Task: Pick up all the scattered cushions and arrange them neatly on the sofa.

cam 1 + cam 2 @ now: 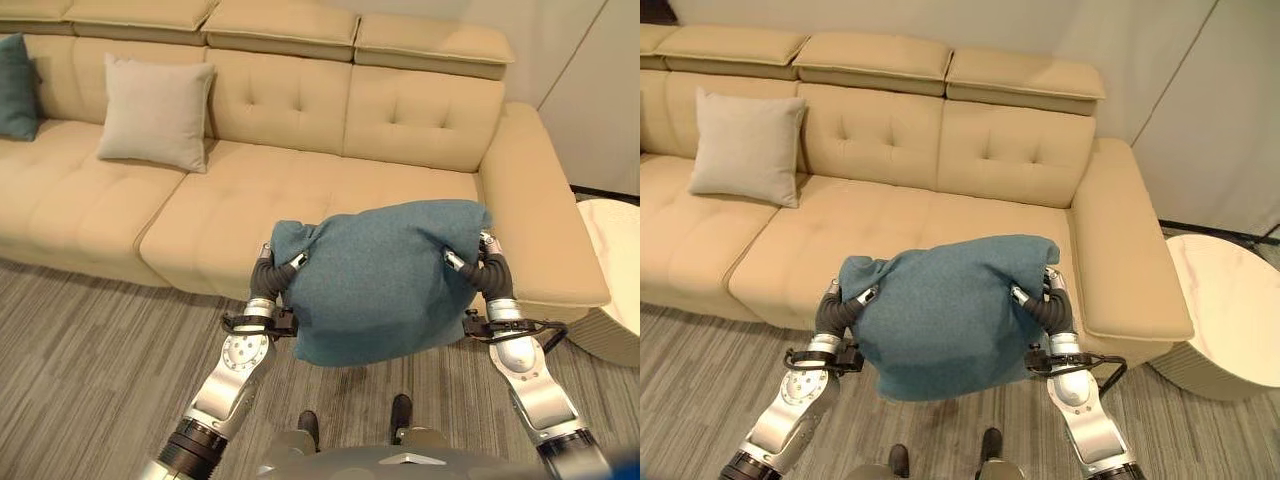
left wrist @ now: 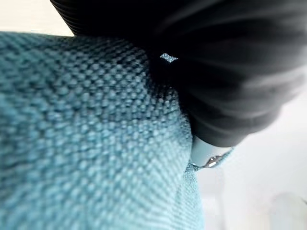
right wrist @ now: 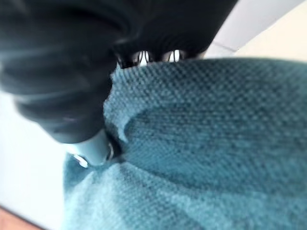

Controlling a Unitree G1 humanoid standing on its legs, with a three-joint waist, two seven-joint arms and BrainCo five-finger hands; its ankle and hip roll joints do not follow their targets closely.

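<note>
Teal cushion (image 1: 375, 280) between left hand (image 1: 280, 275) and right hand (image 1: 478, 262)

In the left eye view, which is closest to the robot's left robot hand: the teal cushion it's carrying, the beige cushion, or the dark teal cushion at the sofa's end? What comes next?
From the left robot hand:
1. Teal cushion, gripped at its corner, held in front of the sofa.
2. Beige cushion, leaning on the sofa back, to the left.
3. Dark teal cushion, at the far left edge.

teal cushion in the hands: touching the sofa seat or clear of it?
Cannot tell. In the left eye view the teal cushion, pinched between the left hand and right hand, overlaps the sofa seat edge; no gap or contact shows.
</note>
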